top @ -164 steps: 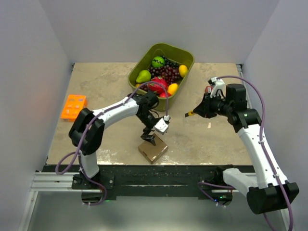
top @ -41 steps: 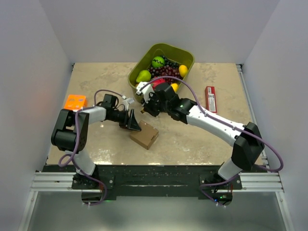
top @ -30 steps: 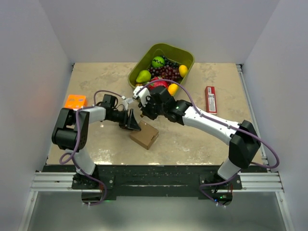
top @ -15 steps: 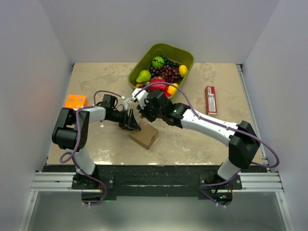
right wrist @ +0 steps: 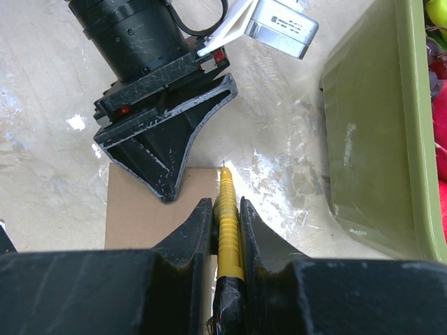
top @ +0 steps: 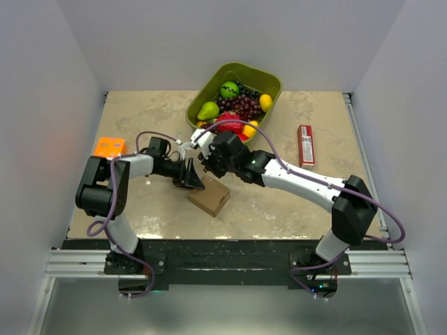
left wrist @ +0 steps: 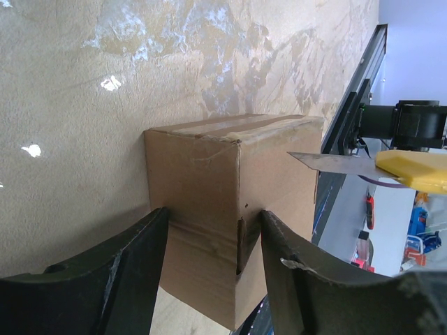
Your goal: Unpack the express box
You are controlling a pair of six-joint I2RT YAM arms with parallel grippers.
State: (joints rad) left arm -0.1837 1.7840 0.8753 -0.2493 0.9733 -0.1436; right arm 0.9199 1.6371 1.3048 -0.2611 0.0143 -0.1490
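Lower centre of the overhead view, the express box [top: 209,197] lies pinched by the left end effector [top: 196,182] — apparently to steady it — while the right end effector [right wrist: 225,209] clamps a yellow knife [right wrist: 228,244] just above its taped top, likely for slitting.

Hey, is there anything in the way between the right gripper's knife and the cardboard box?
Nothing visible. The right gripper holds the yellow knife with its blade just off the express box, bare air between. The left gripper clamps the box's sides, beside the blade.
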